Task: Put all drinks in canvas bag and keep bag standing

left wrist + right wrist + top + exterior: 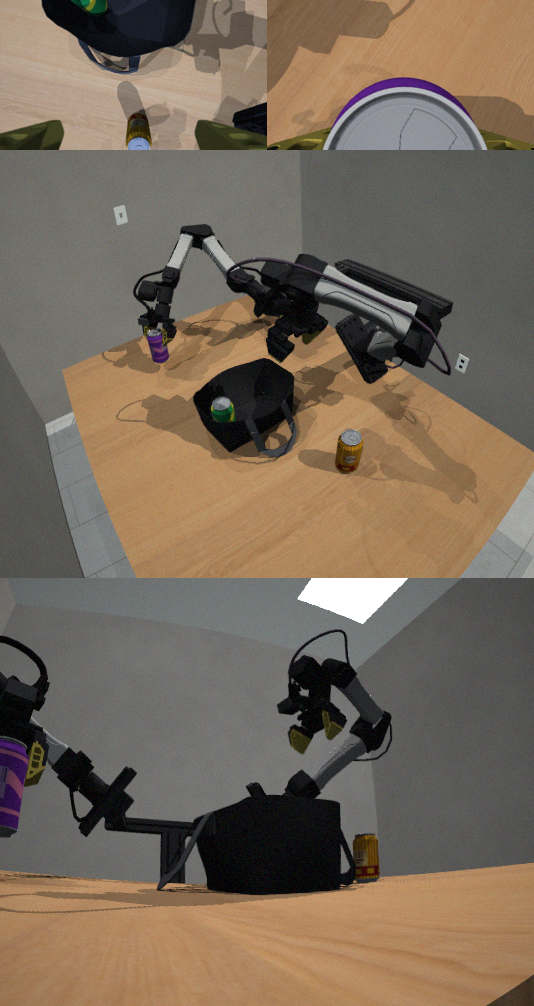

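The black canvas bag (227, 437) (270, 848) (117, 50) stands open with its walls up. A green can (222, 410) (92, 5) is inside, near one corner; its base is hidden. An orange can (348, 452) (366, 858) (138, 128) stands upright on the table outside the bag. My right gripper (157, 335) (402, 131) is shut on a purple can (159, 349) (11, 788) (404, 83), holding it upright a little above the table, away from the bag. My left gripper (317, 734) (129, 126) is open and empty, high above the table, with the orange can below in its wrist view.
A bag strap (274, 453) (134, 63) hangs out over the table on the orange can's side; another strap (182, 858) hangs from the opposite side. The arms' black mounting frame (395, 282) (155, 825) stands behind the bag.
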`<state>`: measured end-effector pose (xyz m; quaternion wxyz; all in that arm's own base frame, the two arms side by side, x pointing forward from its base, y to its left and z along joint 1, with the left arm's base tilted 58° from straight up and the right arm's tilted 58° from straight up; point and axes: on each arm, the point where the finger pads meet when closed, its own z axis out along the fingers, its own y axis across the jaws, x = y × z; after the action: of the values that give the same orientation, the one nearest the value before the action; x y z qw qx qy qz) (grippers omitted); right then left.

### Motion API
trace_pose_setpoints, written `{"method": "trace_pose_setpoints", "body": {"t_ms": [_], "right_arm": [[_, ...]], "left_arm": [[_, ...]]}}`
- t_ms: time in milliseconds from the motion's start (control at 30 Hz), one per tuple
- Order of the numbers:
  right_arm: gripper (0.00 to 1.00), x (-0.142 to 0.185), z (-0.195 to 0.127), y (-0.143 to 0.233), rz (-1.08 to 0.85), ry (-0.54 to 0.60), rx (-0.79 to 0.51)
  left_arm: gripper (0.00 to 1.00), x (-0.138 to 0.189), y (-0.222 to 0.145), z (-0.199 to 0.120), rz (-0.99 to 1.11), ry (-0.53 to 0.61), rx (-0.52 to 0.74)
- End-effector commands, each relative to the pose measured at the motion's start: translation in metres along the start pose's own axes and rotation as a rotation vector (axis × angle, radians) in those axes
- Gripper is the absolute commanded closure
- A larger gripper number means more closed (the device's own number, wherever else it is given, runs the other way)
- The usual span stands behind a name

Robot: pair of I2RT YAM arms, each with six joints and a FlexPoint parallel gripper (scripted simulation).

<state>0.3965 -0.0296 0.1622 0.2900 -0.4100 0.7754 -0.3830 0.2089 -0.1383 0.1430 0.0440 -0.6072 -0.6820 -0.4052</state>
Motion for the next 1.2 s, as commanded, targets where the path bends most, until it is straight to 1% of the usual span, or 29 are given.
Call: {"method": "trace_pose_setpoints", "body": {"t_ms": [0,100,167,267,300,367,400,467,500,567,933,967,1033,1067,1167], "right_arm": [[0.33,-0.012,-0.008,-0.017,0.025,-0.080,0.049],[0.33,-0.024,-0.012,-0.019,0.023,-0.108,0.055],[0.33,-0.014,-0.007,-0.012,0.018,-0.084,0.042],[0.33,-0.018,-0.009,-0.022,0.028,-0.093,0.061],[0.33,-0.015,-0.008,-0.021,0.030,-0.087,0.059],[0.33,-0.021,-0.011,-0.017,0.032,-0.102,0.052],[0.33,-0.027,-0.015,-0.022,0.048,-0.114,0.060],[0.33,-0.027,-0.015,-0.022,0.048,-0.114,0.060],[0.33,-0.012,-0.016,-0.007,0.022,-0.024,0.017],[0.33,-0.018,-0.021,-0.007,0.023,-0.039,0.009],[0.33,-0.036,-0.047,-0.013,0.033,-0.039,0.022],[0.33,-0.045,-0.047,-0.018,0.039,-0.086,0.035],[0.33,-0.045,-0.047,-0.018,0.039,-0.086,0.035],[0.33,-0.036,-0.050,-0.012,0.031,-0.029,0.021],[0.33,-0.042,-0.057,-0.010,0.027,-0.037,0.011]], "left_arm": [[0.00,-0.004,0.003,-0.009,-0.008,-0.030,-0.003],[0.00,-0.004,0.003,-0.009,-0.008,-0.030,-0.003],[0.00,-0.004,0.003,-0.009,-0.008,-0.030,-0.003],[0.00,-0.004,0.003,-0.009,-0.008,-0.030,-0.003],[0.00,-0.004,0.003,-0.009,-0.008,-0.030,-0.003],[0.00,-0.004,0.003,-0.009,-0.008,-0.030,-0.003],[0.00,-0.004,0.003,-0.009,-0.008,-0.030,-0.003],[0.00,-0.004,0.003,-0.009,-0.008,-0.030,-0.003],[0.00,-0.004,0.003,-0.009,-0.008,-0.030,-0.003],[0.00,-0.004,0.003,-0.009,-0.008,-0.030,-0.003],[0.00,-0.004,0.003,-0.009,-0.008,-0.030,-0.003],[0.00,-0.004,0.003,-0.009,-0.008,-0.030,-0.003],[0.00,-0.004,0.003,-0.009,-0.008,-0.030,-0.003],[0.00,-0.004,0.003,-0.009,-0.008,-0.030,-0.003],[0.00,-0.004,0.003,-0.009,-0.008,-0.030,-0.003]]}}
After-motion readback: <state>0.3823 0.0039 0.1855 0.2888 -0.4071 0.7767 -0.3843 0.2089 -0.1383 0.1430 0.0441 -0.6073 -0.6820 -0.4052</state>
